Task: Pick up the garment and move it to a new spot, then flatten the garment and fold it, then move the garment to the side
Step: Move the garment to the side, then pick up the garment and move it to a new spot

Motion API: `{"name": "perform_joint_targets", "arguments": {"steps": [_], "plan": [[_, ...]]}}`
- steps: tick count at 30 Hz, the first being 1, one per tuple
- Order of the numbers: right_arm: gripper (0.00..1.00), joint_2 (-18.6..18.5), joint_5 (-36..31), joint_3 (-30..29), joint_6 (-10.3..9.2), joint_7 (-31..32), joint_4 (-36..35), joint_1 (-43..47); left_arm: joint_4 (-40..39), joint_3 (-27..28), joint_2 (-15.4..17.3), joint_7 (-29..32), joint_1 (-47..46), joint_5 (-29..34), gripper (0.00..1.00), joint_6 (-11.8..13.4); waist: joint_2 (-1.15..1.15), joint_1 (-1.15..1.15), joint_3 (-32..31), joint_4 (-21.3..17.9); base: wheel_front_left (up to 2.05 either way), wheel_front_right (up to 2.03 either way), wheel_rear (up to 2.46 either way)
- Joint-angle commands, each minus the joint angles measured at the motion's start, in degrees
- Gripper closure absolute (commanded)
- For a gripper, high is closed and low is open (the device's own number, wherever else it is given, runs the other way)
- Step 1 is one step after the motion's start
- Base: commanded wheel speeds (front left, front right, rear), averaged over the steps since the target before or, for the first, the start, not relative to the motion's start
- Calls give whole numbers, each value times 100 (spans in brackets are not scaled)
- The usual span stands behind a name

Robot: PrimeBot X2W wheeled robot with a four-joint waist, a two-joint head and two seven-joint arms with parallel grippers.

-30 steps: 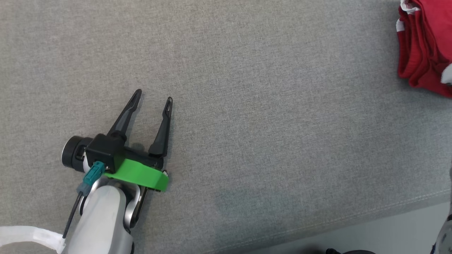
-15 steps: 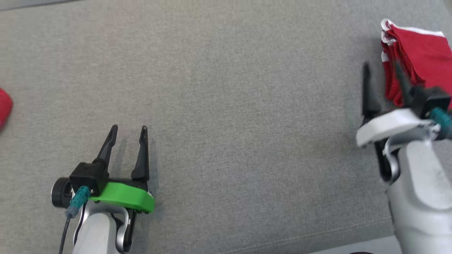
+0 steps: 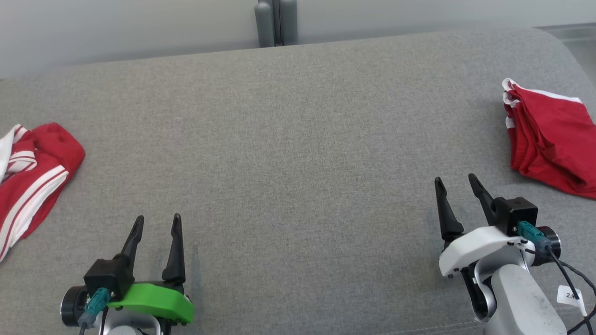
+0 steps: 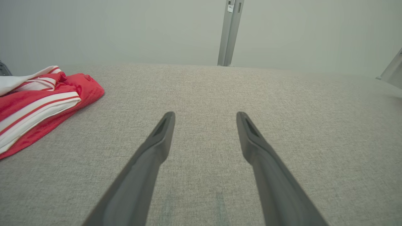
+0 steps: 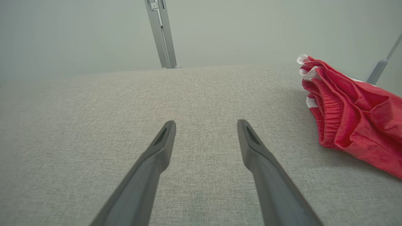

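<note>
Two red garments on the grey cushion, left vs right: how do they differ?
The left garment carries broad white stripes; the right garment is plain red with thin white trim along one edge. The left garment lies loosely bunched; the right garment sits in stacked, folded layers. Both are red and rest on the grey cushion.

Plain lab-like test room, wide grey fabric-covered surface point(image 3: 298, 139) across most of the frame, bare pale wall point(image 3: 116, 28) along the top, grey metal post point(image 3: 275, 21) at top centre
</note>
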Motion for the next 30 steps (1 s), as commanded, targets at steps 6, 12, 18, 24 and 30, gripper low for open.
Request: {"name": "perform_joint_targets", "arguments": {"steps": [6, 12, 18, 24, 30], "plan": [[0, 41, 70, 80, -11, -3, 31, 369, -2, 93, 0, 0, 375, -143, 0, 17, 0, 0, -597, 164, 0, 0, 0], [0, 48, 203, 152, -10, -3, -14, 585, 20, 151, 1, 0, 539, -156, 0, 17, 0, 0, -707, 247, 0, 0, 0], [0, 48, 173, 193, -10, -3, -122, 668, 29, 159, 1, 0, 506, -175, 0, 54, 0, 0, -674, 382, 0, 0, 0], [0, 49, 90, 280, -10, -3, -219, 602, 72, 138, 5, 0, 403, -216, 0, 265, 0, 0, -537, 919, 0, 0, 0], [0, 48, 135, 486, -10, -3, -265, 522, 178, 193, 5, 0, 487, -245, 0, 391, 0, 0, -468, 1800, 0, 0, 0]]}}
